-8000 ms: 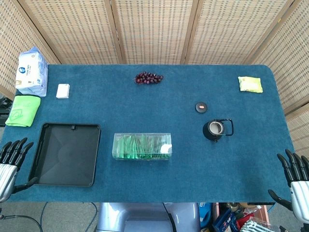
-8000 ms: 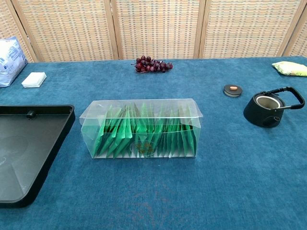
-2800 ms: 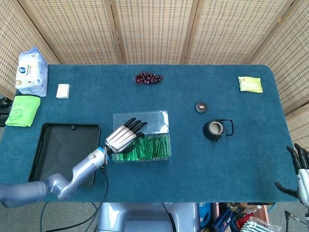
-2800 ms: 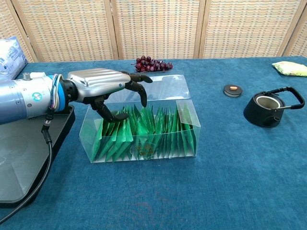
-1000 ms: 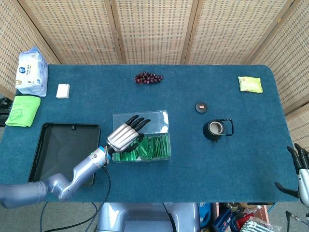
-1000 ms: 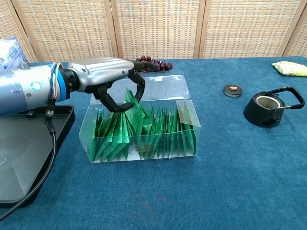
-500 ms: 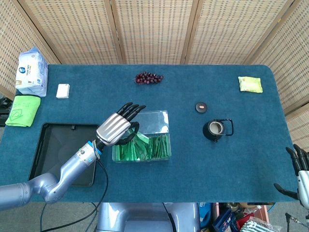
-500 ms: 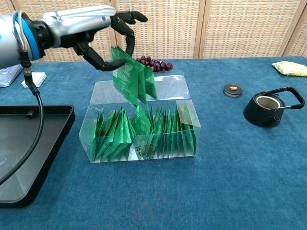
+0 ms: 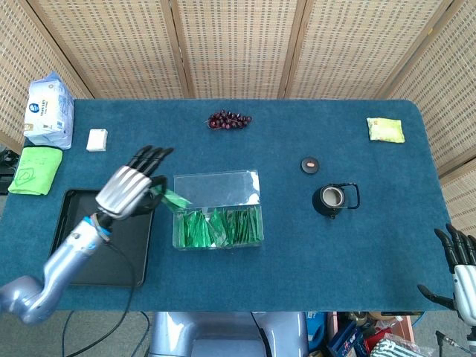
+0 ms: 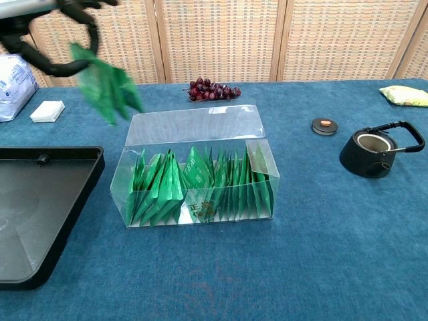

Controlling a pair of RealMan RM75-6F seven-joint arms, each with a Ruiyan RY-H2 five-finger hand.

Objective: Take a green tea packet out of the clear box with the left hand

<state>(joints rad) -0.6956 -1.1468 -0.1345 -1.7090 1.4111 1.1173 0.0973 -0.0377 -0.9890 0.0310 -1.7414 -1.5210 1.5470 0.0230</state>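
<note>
My left hand (image 9: 128, 189) hangs in the air left of the clear box (image 9: 217, 209), above the right end of the black tray (image 9: 82, 245). It pinches green tea packets (image 10: 105, 83) between thumb and fingers; they dangle clear of the box. The chest view shows the fingers, part of the palm and the packets at the top left, blurred with motion. The clear box (image 10: 200, 175) stands open, its lid folded back, with several green packets upright inside. My right hand (image 9: 460, 274) is at the lower right corner of the head view, off the table, fingers spread and holding nothing.
A black tray (image 10: 27, 214) lies left of the box. A bunch of grapes (image 10: 212, 89) lies behind the box. A black teapot (image 10: 374, 151) and its small lid (image 10: 324, 125) stand to the right. A white packet (image 9: 97, 139), a tissue pack (image 9: 49, 110) and a green cloth (image 9: 33, 169) are far left.
My left hand has swung left and away from the box, carrying the green packets with it, from above the box to over the tray's right end. The right hand is still.
</note>
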